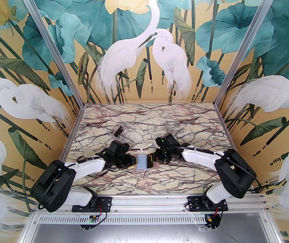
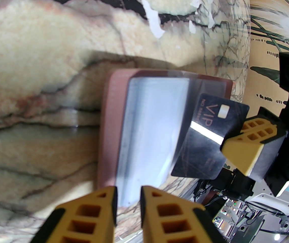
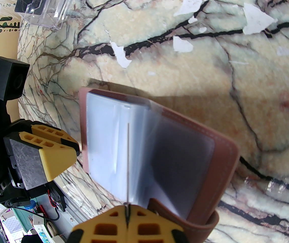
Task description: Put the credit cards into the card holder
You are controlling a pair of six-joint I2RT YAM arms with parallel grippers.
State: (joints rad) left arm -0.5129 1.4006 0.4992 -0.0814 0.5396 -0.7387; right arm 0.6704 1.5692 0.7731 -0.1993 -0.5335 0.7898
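Note:
The card holder [image 1: 142, 162] lies open on the marble table between both arms, brown cover [image 2: 106, 125] down and pale clear sleeves [image 3: 104, 140] up. My right gripper [image 3: 127, 219] is shut on a black credit card [image 2: 210, 135] with gold "VIP" lettering. The card stands on edge at the holder's right side, its leading edge among the sleeves. My left gripper [image 2: 128, 199] sits at the holder's left edge with a narrow gap between its jaws, and the sleeves' near edge lies in that gap. In the top view the left gripper [image 1: 133, 162] and right gripper [image 1: 151, 160] face each other across the holder.
A small clear plastic box [image 1: 119, 132] with something dark inside lies on the table behind the left arm, also in the right wrist view [image 3: 45, 6]. Painted walls enclose the table on three sides. White chipped spots [image 3: 120, 56] mark the marble surface.

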